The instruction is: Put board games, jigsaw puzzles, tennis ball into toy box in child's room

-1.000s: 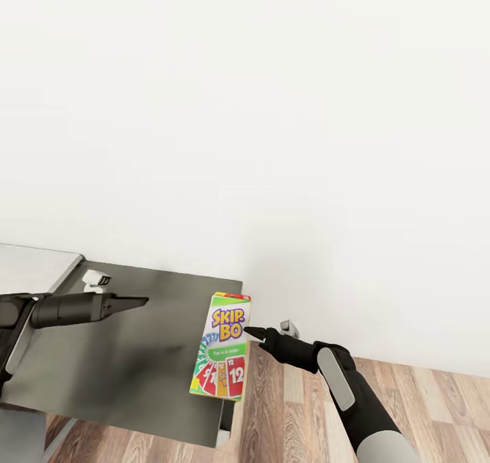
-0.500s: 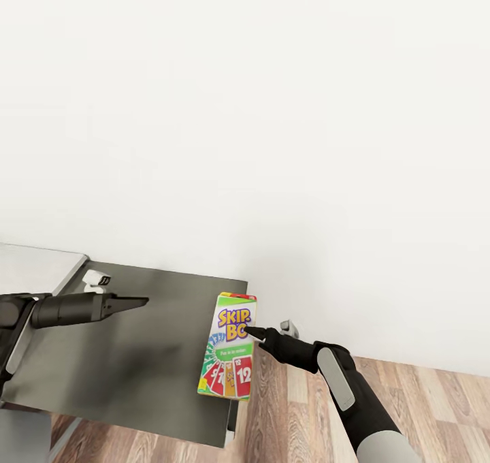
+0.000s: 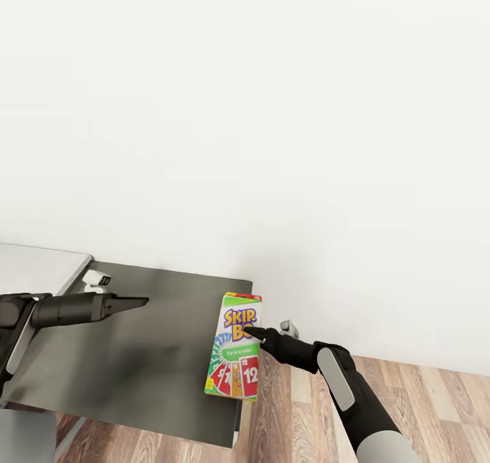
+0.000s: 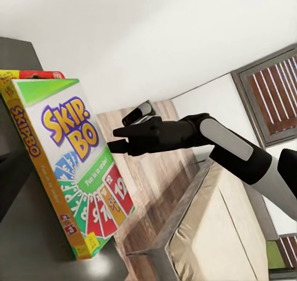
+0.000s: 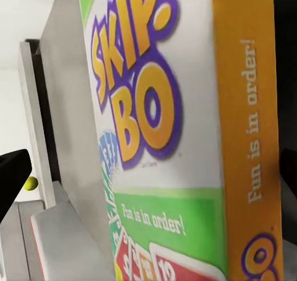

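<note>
A Skip-Bo board game box (image 3: 235,347) lies at the right edge of the dark table (image 3: 136,361), its right side reaching past that edge. My right gripper (image 3: 250,330) is at the box's right side, fingertips touching its face near the logo. Up close in the right wrist view, the box (image 5: 179,145) has a dark finger (image 5: 12,176) at either side of it, so the gripper is open. The left wrist view has the box (image 4: 74,163) and the right gripper (image 4: 120,143). My left gripper (image 3: 136,301) hovers open over the table's left part. A small yellow-green ball (image 5: 30,183) shows far off.
A white wall rises right behind the table. Wooden floor (image 3: 408,408) lies to the right of it. A light grey surface (image 3: 34,265) adjoins the table at the far left. A bed (image 4: 216,231) and a window (image 4: 272,89) appear in the left wrist view.
The whole picture has shifted a little to the right, table and box together, so the camera moved. The box's face now reaches my right fingertips. Both arms keep their pose.
</note>
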### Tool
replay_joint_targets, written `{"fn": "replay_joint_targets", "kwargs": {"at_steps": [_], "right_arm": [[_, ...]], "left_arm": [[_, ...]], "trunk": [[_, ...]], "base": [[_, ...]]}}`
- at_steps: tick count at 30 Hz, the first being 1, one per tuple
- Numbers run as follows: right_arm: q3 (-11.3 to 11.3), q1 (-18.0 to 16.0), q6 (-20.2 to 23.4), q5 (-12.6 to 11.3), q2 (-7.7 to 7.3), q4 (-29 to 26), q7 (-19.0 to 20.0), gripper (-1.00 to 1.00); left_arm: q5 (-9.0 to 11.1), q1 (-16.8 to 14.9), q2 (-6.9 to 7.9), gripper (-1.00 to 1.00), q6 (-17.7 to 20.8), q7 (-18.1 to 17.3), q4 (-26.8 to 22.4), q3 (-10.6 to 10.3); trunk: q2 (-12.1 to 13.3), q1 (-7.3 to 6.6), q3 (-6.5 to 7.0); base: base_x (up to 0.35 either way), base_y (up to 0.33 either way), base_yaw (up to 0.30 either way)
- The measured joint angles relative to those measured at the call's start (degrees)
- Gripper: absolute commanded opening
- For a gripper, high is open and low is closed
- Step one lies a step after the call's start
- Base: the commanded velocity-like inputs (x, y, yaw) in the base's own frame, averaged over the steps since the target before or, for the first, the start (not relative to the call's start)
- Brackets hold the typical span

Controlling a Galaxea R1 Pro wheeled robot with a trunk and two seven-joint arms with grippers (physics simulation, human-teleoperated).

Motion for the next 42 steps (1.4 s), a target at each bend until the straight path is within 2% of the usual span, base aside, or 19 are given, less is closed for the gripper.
{"fn": "replay_joint_targets", "kwargs": {"at_steps": [40,41,42], "right_arm": [[0.00,0.00,0.00,0.00,0.00,0.01,0.00,1.00],[0.00,0.00,0.00,0.00,0.00,0.01,0.00,-1.00],[0.00,0.00,-0.02,0.07,0.00,0.02,-0.01,-1.00]], "left_arm": [[0.00,0.00,0.00,1.00,0.08,0.00,0.22,0.02],[0.00,0.00,0.00,1.00,0.08,0.00,0.24,0.05],[0.00,0.00,0.00,1.00,0.09,0.00,0.24,0.06]], "trunk": [[0.00,0.00,0.00],[0.00,0.00,0.00],[0.00,0.00,0.00]], "base": [[-0.005,0.010,0.000],[0.000,0.000,0.000],[0.000,0.000,0.000]]}}
